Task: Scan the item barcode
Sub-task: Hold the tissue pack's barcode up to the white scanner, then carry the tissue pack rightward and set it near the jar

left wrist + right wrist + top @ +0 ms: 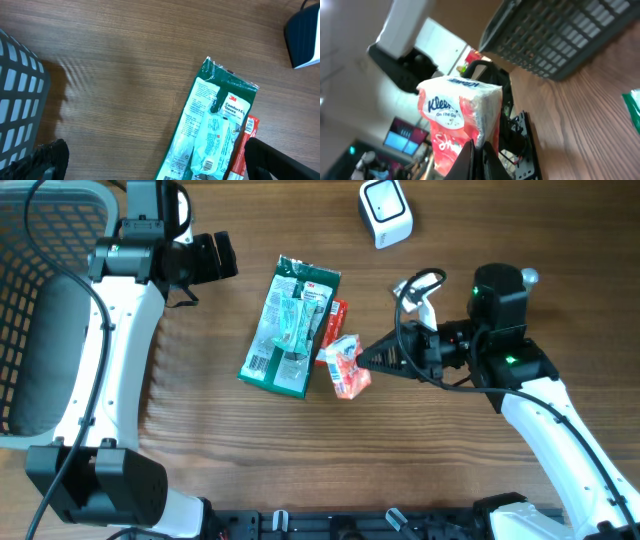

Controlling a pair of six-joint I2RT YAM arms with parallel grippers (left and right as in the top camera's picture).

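Currently I judge the step in hand to be presenting the item to the scanner; pickup looks complete and no scan is evident yet. My right gripper [362,360] is closed tight on one edge of the tissue pack [345,368], a red-and-white Kleenex pack. In the overhead view the pack sits just beside the lower right corner of the green 3M package [290,325]. That package lies flat on the surface [220,460] with a red packet [338,312] partly tucked under it. In the right wrist view the pack stands above the fingers with its logo face toward the camera and room background behind it, so it appears clear of the surface. I cannot find a barcode on any face shown. My left gripper [215,258] is spread fully, holds nothing, and hovers near the basket [40,280], well apart from the pack.

Next move, as I judge it:
1. Carry the pack to the white scanner [385,213], which stands well apart beyond the green package.
2. Rotate the wrist until the barcode face, probably a hidden side, meets the scanner window.
3. Grip firmly; the soft wrapper may slip.
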